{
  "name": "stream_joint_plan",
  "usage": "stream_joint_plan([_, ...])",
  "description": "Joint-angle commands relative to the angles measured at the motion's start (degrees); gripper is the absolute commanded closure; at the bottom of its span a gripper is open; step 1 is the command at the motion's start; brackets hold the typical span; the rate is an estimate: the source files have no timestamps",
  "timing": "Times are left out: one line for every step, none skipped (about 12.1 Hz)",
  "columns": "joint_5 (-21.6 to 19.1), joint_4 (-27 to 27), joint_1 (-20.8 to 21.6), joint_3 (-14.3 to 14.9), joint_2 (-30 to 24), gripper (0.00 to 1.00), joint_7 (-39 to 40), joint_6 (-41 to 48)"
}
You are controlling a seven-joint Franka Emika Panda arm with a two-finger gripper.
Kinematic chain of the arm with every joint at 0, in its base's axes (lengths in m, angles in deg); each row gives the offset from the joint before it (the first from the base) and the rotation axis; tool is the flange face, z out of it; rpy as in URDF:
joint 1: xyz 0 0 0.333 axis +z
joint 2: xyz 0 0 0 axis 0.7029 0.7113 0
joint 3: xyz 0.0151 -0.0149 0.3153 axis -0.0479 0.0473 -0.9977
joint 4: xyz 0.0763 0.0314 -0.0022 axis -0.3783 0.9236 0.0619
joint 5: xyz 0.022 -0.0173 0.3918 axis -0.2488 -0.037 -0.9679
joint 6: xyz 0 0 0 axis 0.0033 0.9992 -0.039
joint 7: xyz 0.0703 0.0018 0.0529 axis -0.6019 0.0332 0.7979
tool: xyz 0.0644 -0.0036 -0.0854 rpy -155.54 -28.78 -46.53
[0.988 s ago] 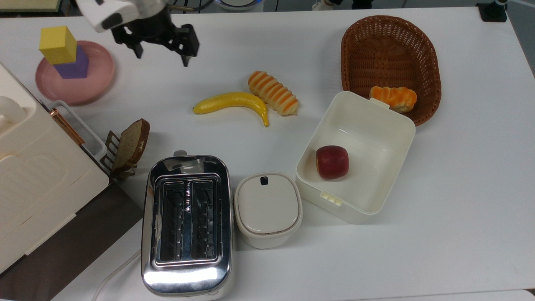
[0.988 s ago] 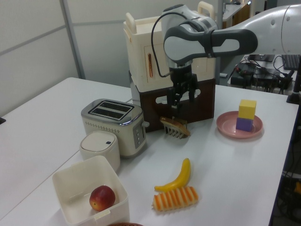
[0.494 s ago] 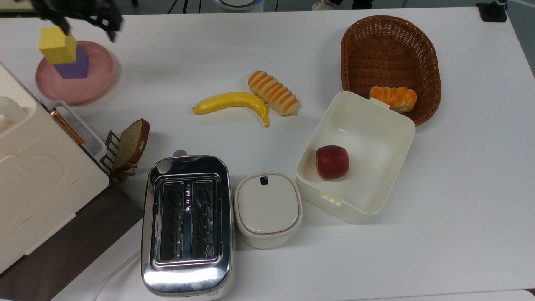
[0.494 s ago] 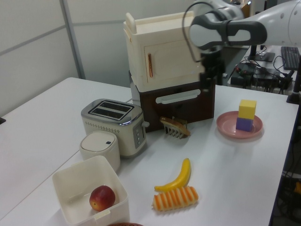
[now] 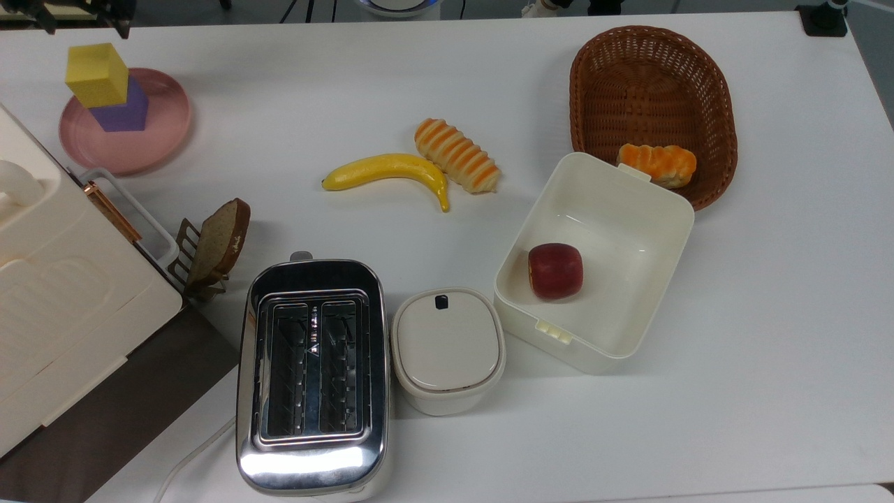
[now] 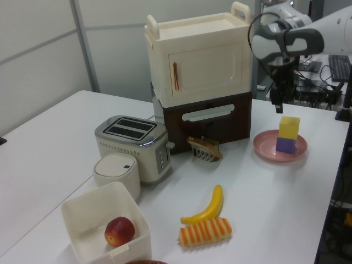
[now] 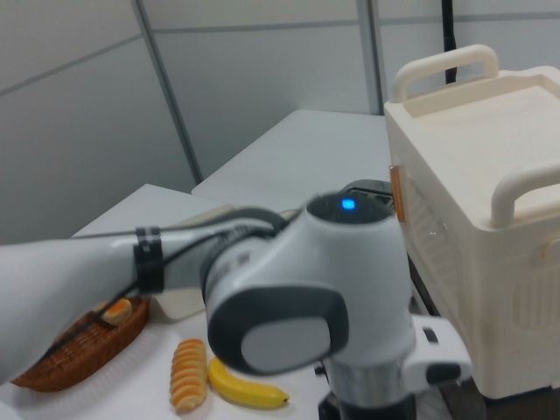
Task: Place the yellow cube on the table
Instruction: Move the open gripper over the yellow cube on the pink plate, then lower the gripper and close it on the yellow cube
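Sitting untouched on the purple cube [image 5: 124, 110] in the pink plate [image 5: 164, 136], the yellow cube [image 5: 96, 75] is not yet on the counter [image 5: 447, 84]. What has changed is the arm: a second ago the end effector [image 6: 280, 103] hung near the bread rack [image 6: 204, 148]; now it hovers just above the cube, slightly toward the left view's left. It is open. The approach looks nearly done; descent and grasp remain.
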Motion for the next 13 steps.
stream_joint_plan([0.22,6.60,2.32,3.27,1.89,0.00,2.92,-9.79])
stream_joint_plan([0.31,7.40,2.23,3.36,2.86,0.00,3.29,-11.38])
stream_joint_plan([0.31,8.19,2.23,3.36,3.66,0.00,3.55,-12.79])
stream_joint_plan([0.31,8.98,2.14,3.36,4.53,0.00,3.64,-14.54])
stream_joint_plan([0.31,9.25,2.06,3.36,4.98,0.00,4.16,-15.26])
stream_joint_plan([0.31,9.43,1.97,3.36,5.33,0.00,4.43,-15.44])
stream_joint_plan([0.31,9.52,1.88,3.36,5.33,0.02,4.69,-15.44])
stream_joint_plan([0.31,9.43,1.79,3.54,5.25,0.28,5.65,-15.35])
stream_joint_plan([0.22,9.26,1.88,3.89,4.90,0.55,7.32,-14.74])
stream_joint_plan([0.13,9.08,1.97,4.33,4.20,0.69,7.68,-14.30])
stream_joint_plan([-0.04,8.82,2.05,4.42,3.58,0.70,7.60,-13.34])
stream_joint_plan([-0.48,7.86,2.32,4.42,2.88,0.70,6.73,-11.59])
stream_joint_plan([-0.57,7.07,3.01,3.64,2.35,0.70,6.02,-9.57])
